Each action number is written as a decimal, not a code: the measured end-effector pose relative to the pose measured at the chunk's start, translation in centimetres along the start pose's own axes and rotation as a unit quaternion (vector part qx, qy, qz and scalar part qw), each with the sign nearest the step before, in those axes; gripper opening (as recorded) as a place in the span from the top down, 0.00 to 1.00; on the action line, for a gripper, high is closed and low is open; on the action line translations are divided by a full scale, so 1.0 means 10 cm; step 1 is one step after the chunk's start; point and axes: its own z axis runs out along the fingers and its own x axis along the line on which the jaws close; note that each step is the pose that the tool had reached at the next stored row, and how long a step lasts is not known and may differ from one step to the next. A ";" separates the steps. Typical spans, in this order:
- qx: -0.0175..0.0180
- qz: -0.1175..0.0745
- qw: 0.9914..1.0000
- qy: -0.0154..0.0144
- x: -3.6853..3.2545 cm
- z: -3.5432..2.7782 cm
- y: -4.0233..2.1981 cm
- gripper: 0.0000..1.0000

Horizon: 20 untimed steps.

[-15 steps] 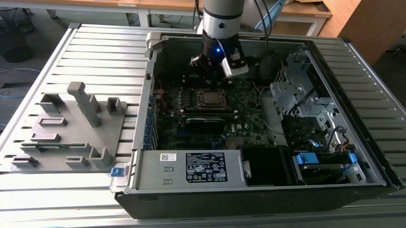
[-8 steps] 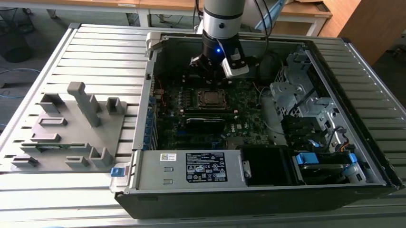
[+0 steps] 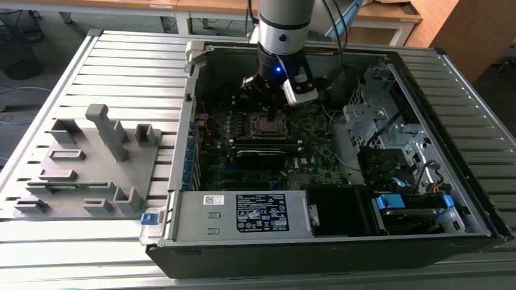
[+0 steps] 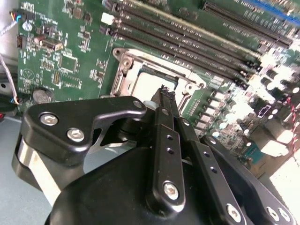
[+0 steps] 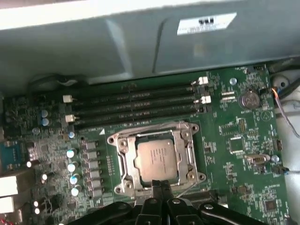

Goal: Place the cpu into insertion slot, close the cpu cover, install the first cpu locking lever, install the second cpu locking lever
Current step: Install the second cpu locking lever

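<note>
A: The arm hangs over the open computer case [image 3: 451, 199], and the gripper [image 5: 161, 186] sits right at the near edge of the socket [image 5: 123, 154] on the green board [image 5: 234, 136].

B: And the fingers [image 4: 164, 140]?

A: Pressed together in both wrist views, black tips meeting with no gap, and nothing between them.

B: Where is the chip?

A: The chip [image 5: 157, 157] lies flat in the socket, its dull metal top facing up. The silvery cover frame [image 5: 187, 140] lies down around it, with the chip showing through its window.

B: What sits beyond the socket?

A: Long dark memory slots [image 5: 136, 105] run side by side just past it, then the grey case wall.

B: And outside the case?

A: On the exterior view's left, a grey holder tray [image 3: 81, 175] with upright blocks rests on the slatted table [image 3: 121, 60], well apart from the arm.
</note>
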 end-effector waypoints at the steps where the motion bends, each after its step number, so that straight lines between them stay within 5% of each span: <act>1: 0.000 0.000 1.000 0.000 -0.003 0.000 -0.018 0.90; 11: 0.000 -0.004 1.000 0.000 -0.027 0.035 -0.079 0.90; 20: 0.000 -0.006 1.000 0.000 -0.048 0.042 -0.202 0.90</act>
